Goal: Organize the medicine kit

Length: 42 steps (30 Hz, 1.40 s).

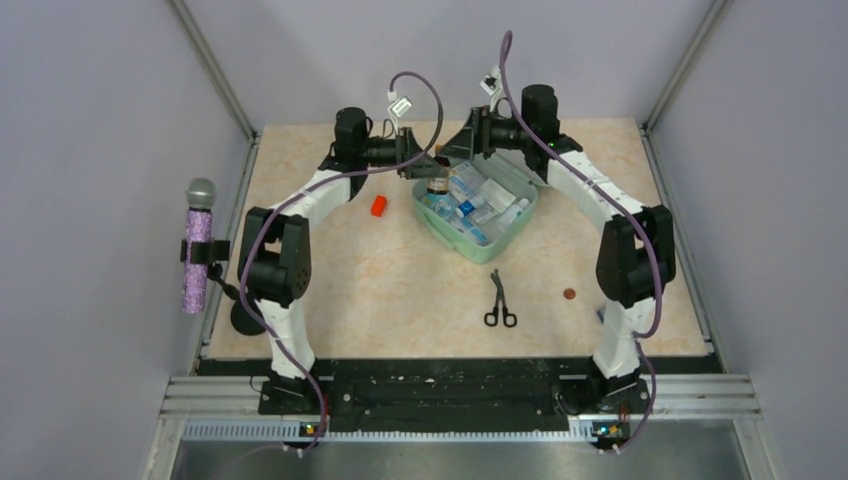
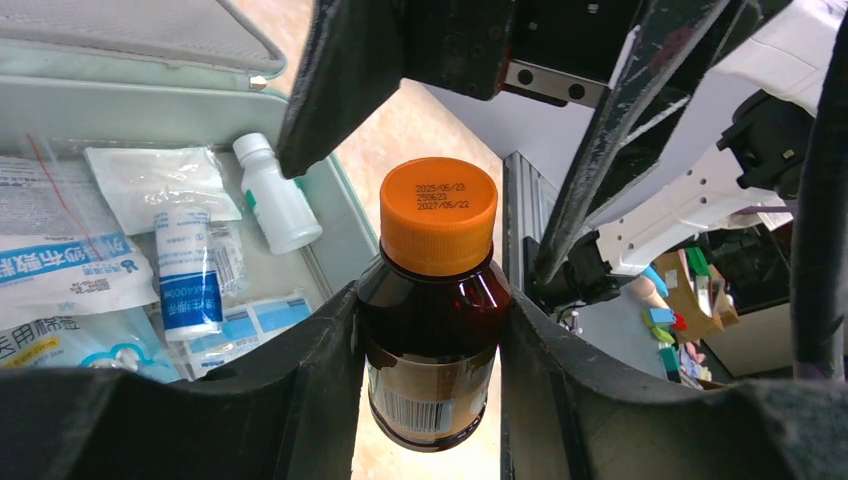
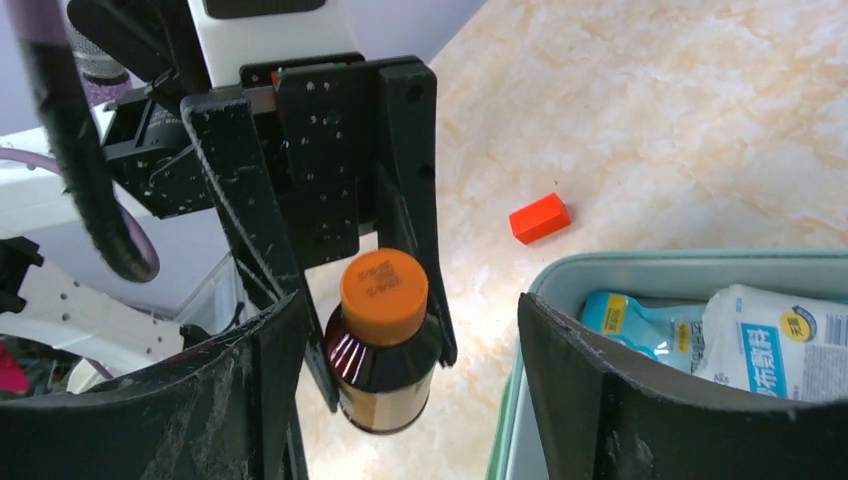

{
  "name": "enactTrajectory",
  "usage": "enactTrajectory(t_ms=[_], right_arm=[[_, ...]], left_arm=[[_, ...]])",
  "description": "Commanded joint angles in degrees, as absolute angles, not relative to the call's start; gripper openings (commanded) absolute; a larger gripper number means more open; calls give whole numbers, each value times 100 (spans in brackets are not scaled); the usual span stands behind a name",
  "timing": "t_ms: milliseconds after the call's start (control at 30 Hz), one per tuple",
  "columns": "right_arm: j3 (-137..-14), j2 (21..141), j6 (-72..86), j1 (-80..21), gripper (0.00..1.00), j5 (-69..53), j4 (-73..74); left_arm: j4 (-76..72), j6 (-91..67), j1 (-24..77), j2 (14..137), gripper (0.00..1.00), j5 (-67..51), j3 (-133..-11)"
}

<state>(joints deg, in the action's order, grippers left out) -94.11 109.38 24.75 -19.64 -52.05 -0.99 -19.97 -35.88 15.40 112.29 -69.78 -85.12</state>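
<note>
Amber bottle point(image 2: 430, 390), orange cap: clamped upright between the fingers of the left gripper point(image 2: 430, 300). Green kit tray point(image 3: 640, 262): just beside that gripper. Right gripper point(image 3: 405, 320): facing the bottle, fingers spread wide, holding nothing.

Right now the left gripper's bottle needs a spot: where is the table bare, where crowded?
Bare: the table between red block and scissors, and along the near edge. Crowded: green kit box, full of packets; left gripper and right gripper meet at its left corner.
</note>
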Motion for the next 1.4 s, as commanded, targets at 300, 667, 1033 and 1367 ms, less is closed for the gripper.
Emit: enactTrajectory(t_ms=[300, 667, 1033, 1367], right_arm=[[-9861, 11201, 2733, -2132, 44, -5614, -541], [-9813, 11033, 2571, -2064, 0, -5637, -502], [-9850, 10951, 2706, -1803, 0, -5647, -524], [-9712, 10902, 2950, -1776, 0, -5684, -682]], left_arm=[[-2043, -3498, 1610, 11307, 39, -7132, -8898], [-1432, -3228, 1608, 11493, 63, -6958, -9163], [-2301, -3774, 1636, 11749, 65, -7360, -9078], [-2102, -3496, 1729, 11902, 56, -7226, -9193]])
